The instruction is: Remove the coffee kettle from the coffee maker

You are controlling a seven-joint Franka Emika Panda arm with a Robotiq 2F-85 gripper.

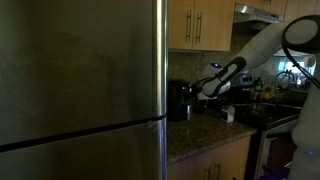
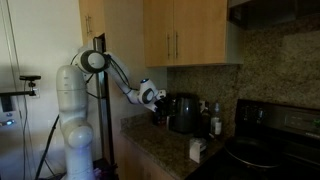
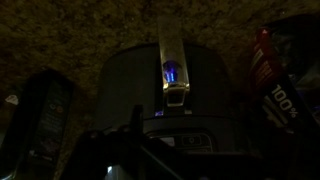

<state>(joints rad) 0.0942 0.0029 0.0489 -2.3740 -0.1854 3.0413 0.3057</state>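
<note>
The black coffee maker (image 1: 178, 100) stands on the granite counter against the backsplash, also seen in an exterior view (image 2: 184, 112). In the wrist view it fills the middle, with a silver strip and a blue light (image 3: 170, 72). The dark coffee kettle sits in it; its outline is hard to tell in the dark. My gripper (image 1: 202, 88) hovers just in front of the machine, close to it in both exterior views (image 2: 158, 101). Its fingers are only dark shapes at the bottom of the wrist view.
A large steel fridge (image 1: 80, 90) fills the side of an exterior view. A small white box (image 2: 198, 150) lies on the counter (image 2: 165, 158). A red packet (image 3: 275, 85) and a dark object (image 3: 45, 110) flank the machine. Wooden cabinets (image 2: 185, 35) hang above.
</note>
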